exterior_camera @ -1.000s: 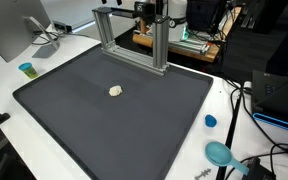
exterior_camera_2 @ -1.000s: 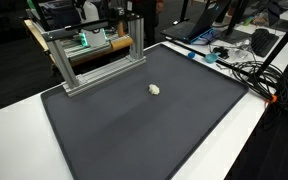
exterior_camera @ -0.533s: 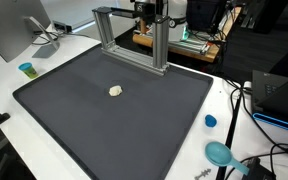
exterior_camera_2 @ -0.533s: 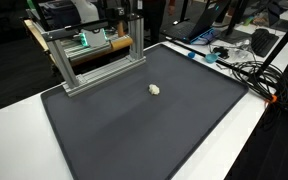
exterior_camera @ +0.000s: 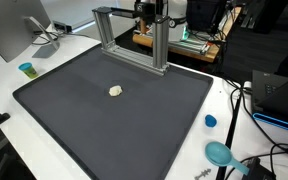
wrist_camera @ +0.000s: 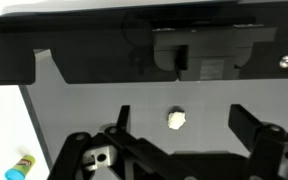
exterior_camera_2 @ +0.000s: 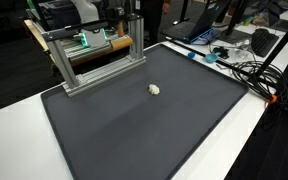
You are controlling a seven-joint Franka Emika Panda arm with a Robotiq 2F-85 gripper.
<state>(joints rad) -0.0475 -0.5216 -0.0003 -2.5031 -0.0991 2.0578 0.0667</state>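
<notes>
Overhead, the Robotiq gripper (wrist_camera: 178, 108) hung with its black fingers (wrist_camera: 121, 118) spread wide apart, clamped on nothing. Between them in the wrist view showed a small, pale, crumpled lump (wrist_camera: 176, 120), lying alone near the middle of a smooth, matte charcoal mat (exterior_camera: 134, 130) on a white table (exterior_camera: 9, 80). A boxy aluminium frame (exterior_camera: 162, 45) stood at the mat's far edge, well apart from the lump. A round blue cap (exterior_camera: 210, 121) and tangled cables (exterior_camera: 246, 100) lay off the mat.
</notes>
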